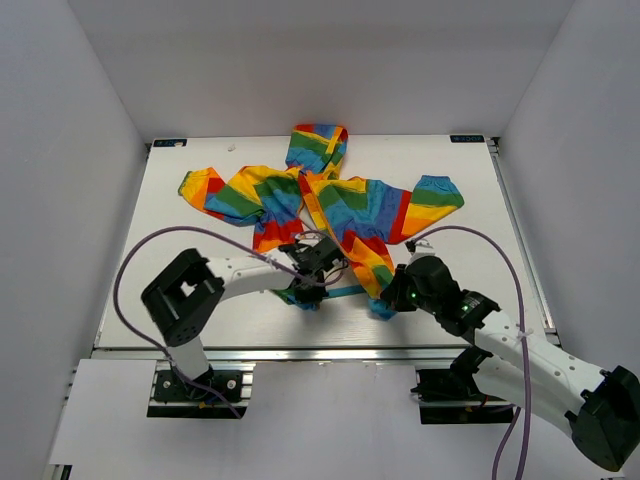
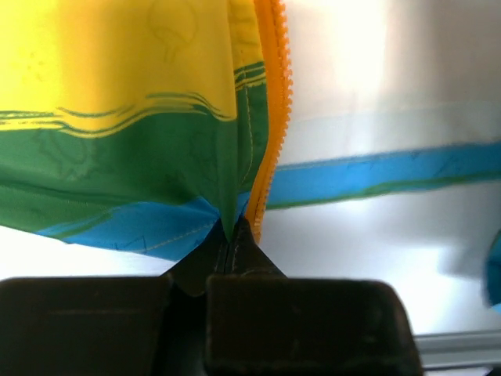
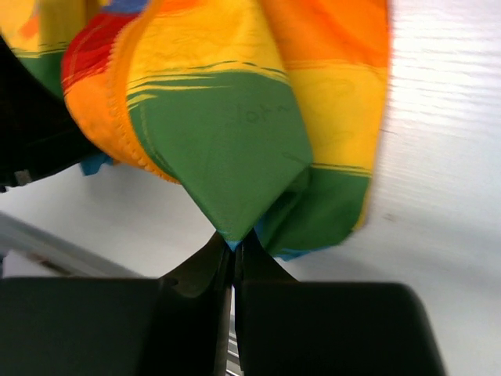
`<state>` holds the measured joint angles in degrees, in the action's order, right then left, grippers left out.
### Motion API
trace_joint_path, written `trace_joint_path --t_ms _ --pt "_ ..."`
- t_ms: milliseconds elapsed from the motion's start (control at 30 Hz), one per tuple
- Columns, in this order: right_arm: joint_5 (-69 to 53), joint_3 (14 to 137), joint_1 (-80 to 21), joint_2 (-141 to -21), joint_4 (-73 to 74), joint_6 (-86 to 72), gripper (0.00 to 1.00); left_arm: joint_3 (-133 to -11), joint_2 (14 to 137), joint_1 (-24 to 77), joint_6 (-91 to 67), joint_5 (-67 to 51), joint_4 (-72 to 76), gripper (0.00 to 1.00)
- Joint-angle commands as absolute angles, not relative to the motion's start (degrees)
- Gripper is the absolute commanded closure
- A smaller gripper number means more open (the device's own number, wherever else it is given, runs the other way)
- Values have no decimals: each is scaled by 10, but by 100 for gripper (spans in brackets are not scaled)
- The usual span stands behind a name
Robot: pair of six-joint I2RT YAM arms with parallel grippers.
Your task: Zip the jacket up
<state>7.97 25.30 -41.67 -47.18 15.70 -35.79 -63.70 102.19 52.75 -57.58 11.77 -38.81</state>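
Recorder: Jacket location?

Spotter: Rainbow-striped jacket [image 1: 330, 205] lay on the white table [image 1: 220, 320], about mid-table. Hood [image 1: 318, 148] pointed to the far edge and a sleeve was spread to each side. The front was open, and the two panels parted toward the near hem.

Recorder: Left gripper?

Spotter: Left gripper [image 2: 232, 235] sat at the near hem of the left front panel. Its fingers were pressed together with no gap seen in the wrist view, pinching the fabric's lower corner where the green and blue stripes met. The orange zipper tape [image 2: 270, 110] ran down right beside the pinch, teeth facing the bare table. A blue hem strip [image 2: 376, 172] trailed across the table to the right of the grip.

Recorder: Right gripper?

Spotter: Right gripper [image 3: 233, 243] was at the lower corner of the right front panel, near the table's front edge. Its fingers were also closed tight, nipping a pointed fold of green-striped cloth, with yellow and orange bands bunched above it. The cloth hung gathered from that point, not flat.

Recorder: Zipper slider?

Spotter: Could not tell; not made out in any view.

Recorder: Spacing of the two grips?

Spotter: Near each other along the hem, apart, not touching.
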Motion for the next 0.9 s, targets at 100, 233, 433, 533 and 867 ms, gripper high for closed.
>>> trace_joint_path --t_ms 100,233,433,533,867 --pt "-17 264 -415 -470 60 -323 100 -543 862 526 -443 133 -261 100" --pt "-67 276 -415 -490 35 -317 100 -486 745 526 -407 77 -212 100" --pt "-188 285 -415 -509 -28 -264 100 -393 607 526 -387 34 -100 100" --pt "-205 284 -414 -510 -58 -270 100 -377 552 526 -389 46 -86 99" --pt "-238 300 -415 -574 -163 -330 100 -351 517 526 -416 53 -13 100"
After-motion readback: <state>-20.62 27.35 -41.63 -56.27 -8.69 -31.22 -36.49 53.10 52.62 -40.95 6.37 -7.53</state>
